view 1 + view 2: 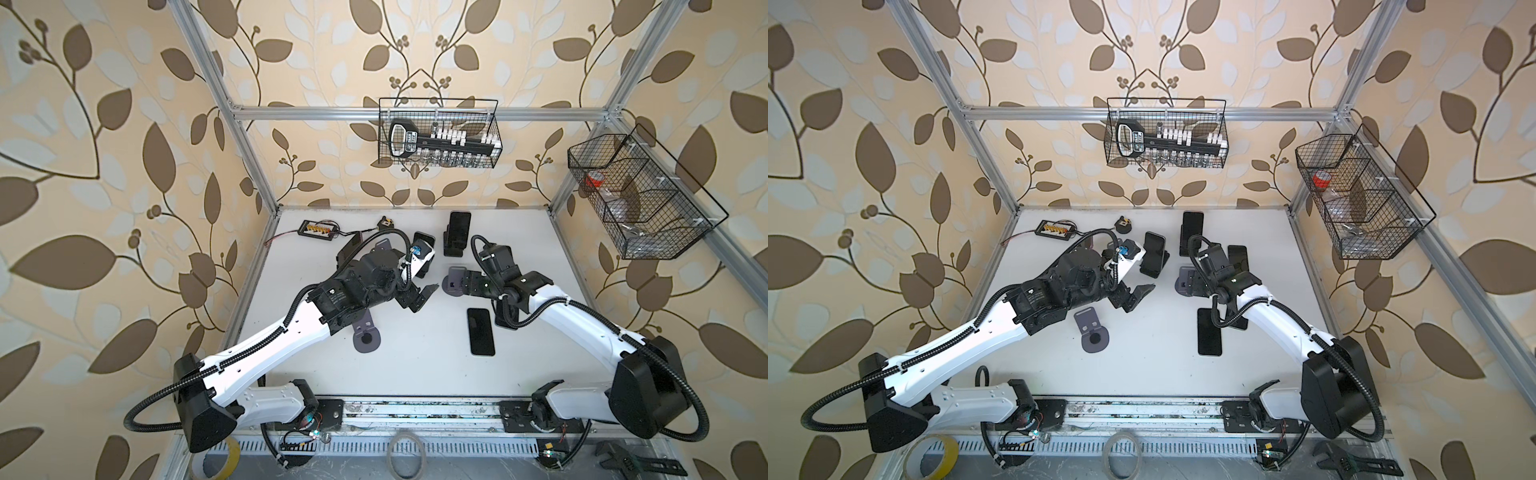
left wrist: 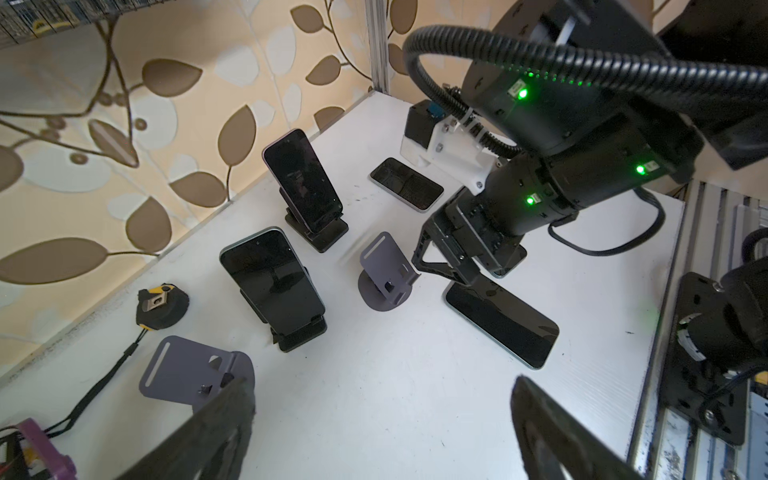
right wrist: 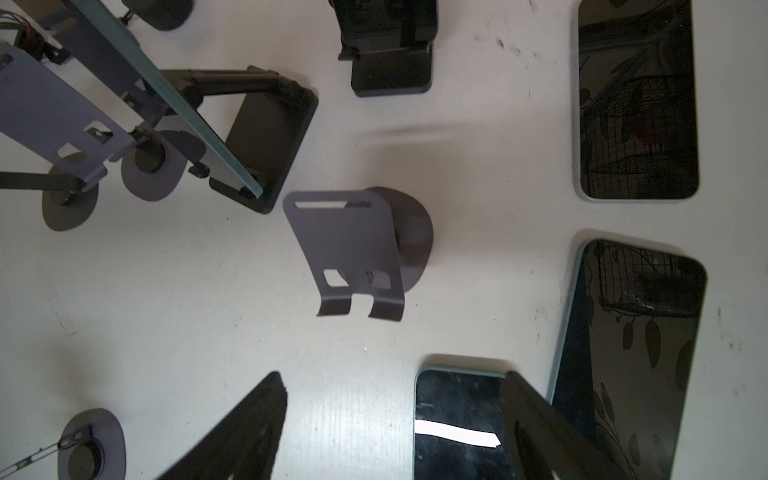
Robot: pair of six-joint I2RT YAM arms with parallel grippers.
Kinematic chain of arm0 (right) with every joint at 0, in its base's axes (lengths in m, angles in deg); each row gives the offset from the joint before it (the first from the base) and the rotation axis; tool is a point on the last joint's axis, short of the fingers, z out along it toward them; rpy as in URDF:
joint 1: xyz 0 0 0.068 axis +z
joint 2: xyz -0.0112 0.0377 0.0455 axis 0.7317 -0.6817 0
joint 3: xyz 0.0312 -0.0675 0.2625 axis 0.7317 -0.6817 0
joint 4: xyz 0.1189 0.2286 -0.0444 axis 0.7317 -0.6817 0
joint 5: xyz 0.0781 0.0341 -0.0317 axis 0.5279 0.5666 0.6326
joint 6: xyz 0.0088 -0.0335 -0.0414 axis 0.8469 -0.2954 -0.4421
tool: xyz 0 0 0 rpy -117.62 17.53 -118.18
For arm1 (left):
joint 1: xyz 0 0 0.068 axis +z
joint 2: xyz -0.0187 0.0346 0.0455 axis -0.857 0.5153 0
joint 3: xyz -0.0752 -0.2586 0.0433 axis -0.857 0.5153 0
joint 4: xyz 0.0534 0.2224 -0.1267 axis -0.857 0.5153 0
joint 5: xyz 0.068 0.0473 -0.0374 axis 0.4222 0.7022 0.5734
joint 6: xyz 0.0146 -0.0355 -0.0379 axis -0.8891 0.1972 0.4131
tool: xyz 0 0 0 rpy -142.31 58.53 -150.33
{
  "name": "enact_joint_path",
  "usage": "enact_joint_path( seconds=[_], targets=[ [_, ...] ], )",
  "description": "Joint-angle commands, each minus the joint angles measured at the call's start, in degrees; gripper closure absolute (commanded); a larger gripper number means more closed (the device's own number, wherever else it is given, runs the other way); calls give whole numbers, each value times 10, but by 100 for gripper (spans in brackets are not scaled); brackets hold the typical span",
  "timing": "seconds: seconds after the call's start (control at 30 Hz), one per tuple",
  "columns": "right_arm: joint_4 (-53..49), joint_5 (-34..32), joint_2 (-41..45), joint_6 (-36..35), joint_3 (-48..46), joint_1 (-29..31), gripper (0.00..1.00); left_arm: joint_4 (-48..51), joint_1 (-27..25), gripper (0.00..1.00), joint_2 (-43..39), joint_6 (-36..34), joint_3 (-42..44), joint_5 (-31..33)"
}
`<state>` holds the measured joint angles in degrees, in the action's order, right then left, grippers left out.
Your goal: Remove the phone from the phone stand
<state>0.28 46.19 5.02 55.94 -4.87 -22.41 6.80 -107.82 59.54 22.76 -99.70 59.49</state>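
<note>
On the white table (image 1: pixel 415 374), nearest the front, the near flat phone (image 1: pixel 481 331) lies screen up, well to the right of the near purple stand (image 1: pixel 1086 319), which is empty. Just beside that phone, partly under the right arm, lies the second flat phone (image 3: pixel 631 353). A little farther in, the left gripper (image 1: pixel 426 297) hangs above the table with its jaws spread wide and nothing between them. Facing it across a small gap, the right gripper (image 3: pixel 392 376) is parted too and grips nothing. Bare table shows between its fingers (image 3: pixel 245 432), and one finger overlaps the far end of the near flat phone; whether it touches I cannot tell. Just beyond its fingertips stands the middle purple stand (image 3: pixel 353 249), also empty. Farther back are the two phones that sit on stands: the left phone (image 2: pixel 272 278) leans in the left black stand (image 2: pixel 301 334), and beyond it to the right the back phone (image 2: pixel 303 183) leans in the back black stand (image 2: pixel 326 239). Neither gripper touches them. Right of these the third flat phone (image 1: pixel 1237 257) lies screen up. Near the back edge sit a small black board (image 1: pixel 318 227) with yellow plugs and a yellow-and-black part (image 2: pixel 160 301).
</note>
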Motion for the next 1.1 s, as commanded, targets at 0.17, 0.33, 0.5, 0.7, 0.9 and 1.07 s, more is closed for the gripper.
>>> enact_joint_path(
  seconds=[0.17,0.33,0.5,0.7,0.9,1.07],
  targets=[
    [51,-32,-64,16,45,16,13,-6,-6,4,5,36,-8,8],
    [54,-44,-92,23,64,24,11,-12,-6,3,-5,31,-3,21],
    [61,-56,-99,27,64,29,3,-12,-7,3,-6,29,-3,21],
    [61,-60,-114,26,73,28,2,-10,-10,3,-3,30,-4,19],
    [61,-62,-130,23,85,29,2,-9,-11,3,-4,28,-4,22],
    [61,-67,-141,22,94,28,2,-8,-11,3,-6,26,-4,24]
  ],
)
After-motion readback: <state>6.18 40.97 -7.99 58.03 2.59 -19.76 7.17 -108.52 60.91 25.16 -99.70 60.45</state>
